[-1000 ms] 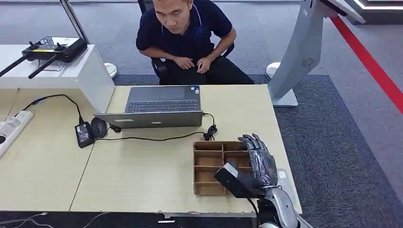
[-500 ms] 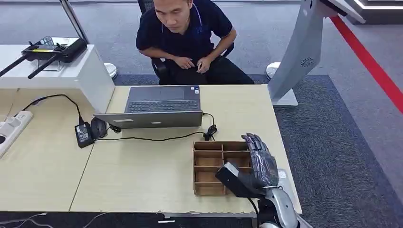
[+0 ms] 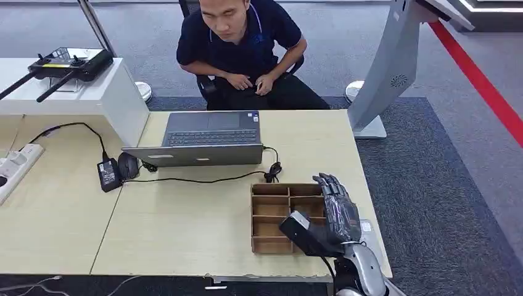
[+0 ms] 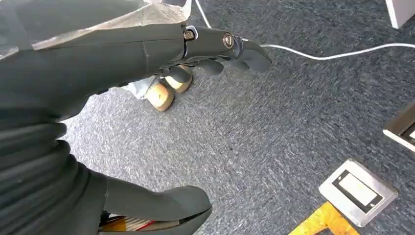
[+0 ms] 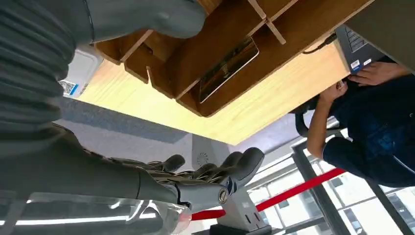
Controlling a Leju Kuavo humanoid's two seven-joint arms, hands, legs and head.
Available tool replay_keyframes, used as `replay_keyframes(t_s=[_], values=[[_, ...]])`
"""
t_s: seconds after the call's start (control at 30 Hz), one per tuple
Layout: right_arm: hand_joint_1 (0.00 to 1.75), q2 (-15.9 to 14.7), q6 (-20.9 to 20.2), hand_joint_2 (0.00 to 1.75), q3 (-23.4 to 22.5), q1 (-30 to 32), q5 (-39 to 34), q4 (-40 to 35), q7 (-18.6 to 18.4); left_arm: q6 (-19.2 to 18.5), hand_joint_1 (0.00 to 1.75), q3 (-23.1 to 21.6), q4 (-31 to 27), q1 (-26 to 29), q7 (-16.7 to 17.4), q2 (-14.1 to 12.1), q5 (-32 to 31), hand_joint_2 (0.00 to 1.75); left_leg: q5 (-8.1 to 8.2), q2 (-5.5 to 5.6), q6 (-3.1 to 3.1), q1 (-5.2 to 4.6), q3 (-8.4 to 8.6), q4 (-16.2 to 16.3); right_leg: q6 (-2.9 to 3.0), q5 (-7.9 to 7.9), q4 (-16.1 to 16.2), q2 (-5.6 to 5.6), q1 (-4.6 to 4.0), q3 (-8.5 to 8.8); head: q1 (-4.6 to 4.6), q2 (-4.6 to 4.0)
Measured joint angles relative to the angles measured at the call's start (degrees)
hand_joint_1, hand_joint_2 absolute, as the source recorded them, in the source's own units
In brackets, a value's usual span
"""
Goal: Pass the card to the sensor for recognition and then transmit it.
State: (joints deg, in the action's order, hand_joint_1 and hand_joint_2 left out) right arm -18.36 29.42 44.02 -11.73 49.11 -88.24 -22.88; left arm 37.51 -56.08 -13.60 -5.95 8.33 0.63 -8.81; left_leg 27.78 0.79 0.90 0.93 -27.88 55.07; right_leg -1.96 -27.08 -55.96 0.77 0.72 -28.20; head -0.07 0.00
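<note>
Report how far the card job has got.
Nothing looks done yet. The card lies in a compartment of the wooden tray. In hand: the right hand hovers open over the tray's right side, holding nothing. Left: grasp the card, present it to the sensor, pass it on. The left hand hangs over carpet.

This is an office or reception-type workspace. A light wood desk (image 3: 203,228) fills the lower left and centre of the head view, with an open laptop (image 3: 203,139) at its middle, a power adapter (image 3: 109,174) and a power strip (image 3: 15,163) at the left edge. A person (image 3: 247,49) sits in an office chair at top centre. Grey carpet (image 3: 444,197) with a red stripe (image 3: 487,86) covers the right, and a white kiosk stand (image 3: 388,68) rises at upper right.
</note>
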Motion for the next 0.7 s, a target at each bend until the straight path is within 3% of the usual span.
replay_keyframes(t_s=[0.7], values=[[0.38,0.4,0.0,1.75,0.0,-0.5,0.2,0.2,0.0,0.0,0.0,-0.9,0.0,0.0,-0.1,0.0,0.2,1.75,0.0,0.0,0.0,0.0,0.0,0.0,0.0,0.0,0.0,0.0,0.0,0.0,0.0,0.0]])
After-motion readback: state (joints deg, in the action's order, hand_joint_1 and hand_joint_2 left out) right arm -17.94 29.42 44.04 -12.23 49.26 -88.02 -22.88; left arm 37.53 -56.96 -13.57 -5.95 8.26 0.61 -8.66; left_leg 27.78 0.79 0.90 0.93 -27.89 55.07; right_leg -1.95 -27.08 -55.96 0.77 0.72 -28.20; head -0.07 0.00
